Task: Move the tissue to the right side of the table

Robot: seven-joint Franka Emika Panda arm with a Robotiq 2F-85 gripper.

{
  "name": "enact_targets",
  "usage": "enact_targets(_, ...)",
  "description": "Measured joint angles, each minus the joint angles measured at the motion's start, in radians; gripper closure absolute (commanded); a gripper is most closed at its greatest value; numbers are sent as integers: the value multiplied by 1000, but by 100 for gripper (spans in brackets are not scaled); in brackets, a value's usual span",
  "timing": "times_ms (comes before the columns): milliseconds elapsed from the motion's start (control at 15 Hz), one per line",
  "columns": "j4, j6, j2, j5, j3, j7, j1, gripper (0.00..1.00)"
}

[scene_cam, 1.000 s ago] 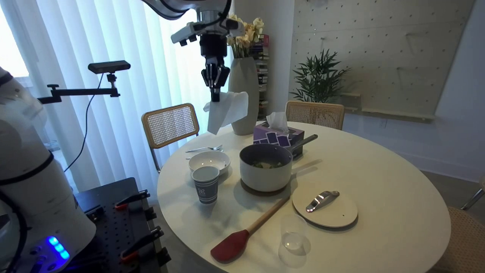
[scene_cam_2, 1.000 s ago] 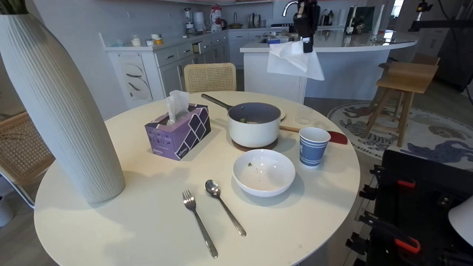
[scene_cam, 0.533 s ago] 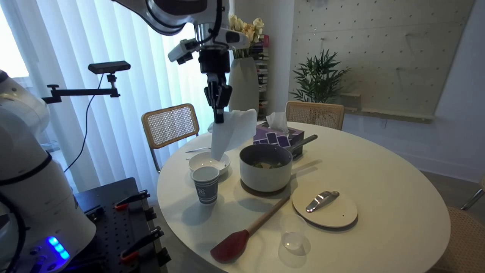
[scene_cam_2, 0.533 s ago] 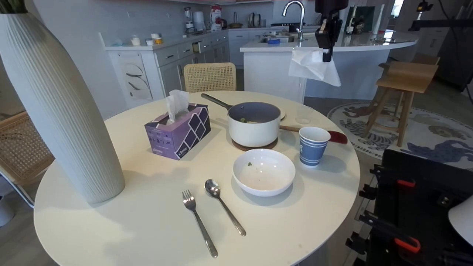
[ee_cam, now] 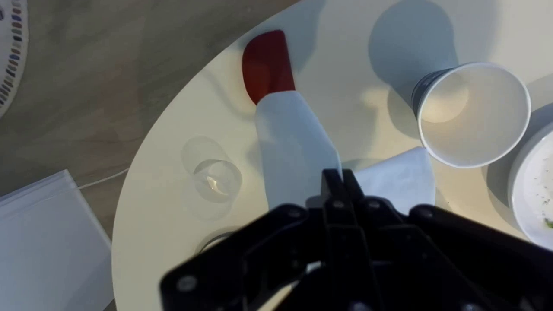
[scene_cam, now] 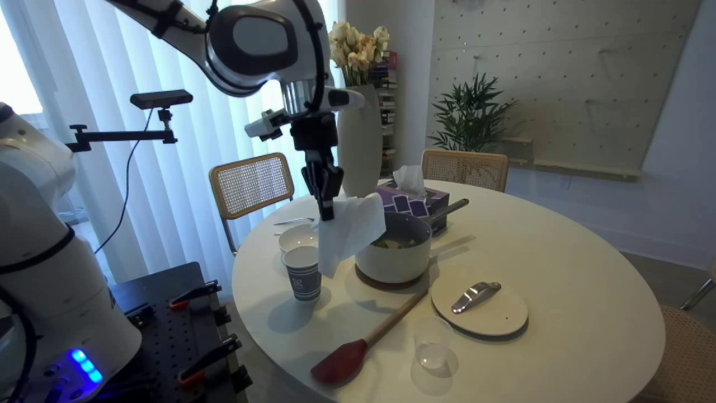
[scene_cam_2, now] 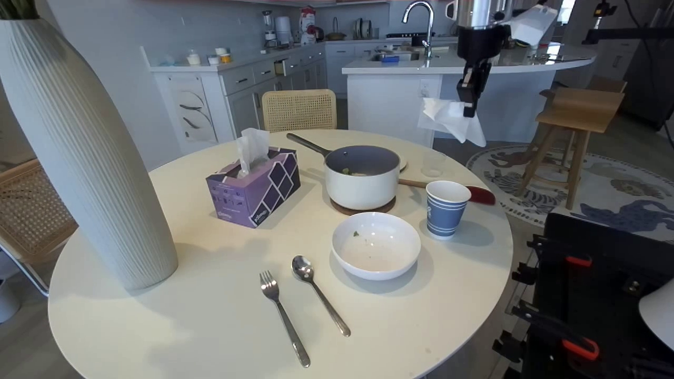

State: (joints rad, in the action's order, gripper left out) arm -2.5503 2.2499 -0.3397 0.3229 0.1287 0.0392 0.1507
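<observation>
The tissue (scene_cam: 355, 226) is white, thin and folded, and hangs from my gripper (scene_cam: 326, 215) in the air above the white round table (scene_cam: 582, 268). In an exterior view it overlaps the pot and bowl; in another exterior view the tissue (scene_cam_2: 447, 120) and gripper (scene_cam_2: 469, 111) are beyond the blue cup, high over the table's edge. In the wrist view the fingertips (ee_cam: 342, 175) are closed together on the tissue (ee_cam: 293, 147), which spreads out on both sides and covers the spatula handle. The tissue's part behind the fingers is hidden.
The paper cup (scene_cam: 305, 280), bowl (scene_cam_2: 376, 247) and pot (scene_cam: 391, 257) stand near the gripper. A red spatula (scene_cam: 341, 364), clear glass (scene_cam: 433, 358) and pot lid (scene_cam: 481, 310) lie nearer the front. A purple tissue box (scene_cam_2: 258, 189), vase (scene_cam_2: 89, 158), fork and spoon are also on the table.
My gripper has come down with the tissue still held, moving slightly right in an exterior view, from above the vase's base to beside the pot and cup. The table items have not moved.
</observation>
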Motion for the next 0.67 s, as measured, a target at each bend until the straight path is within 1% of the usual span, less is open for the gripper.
enact_targets(333,-76,108,32,21,0,-4,11,100)
enact_targets(667,-109,151,84,27,0,-5,27,100)
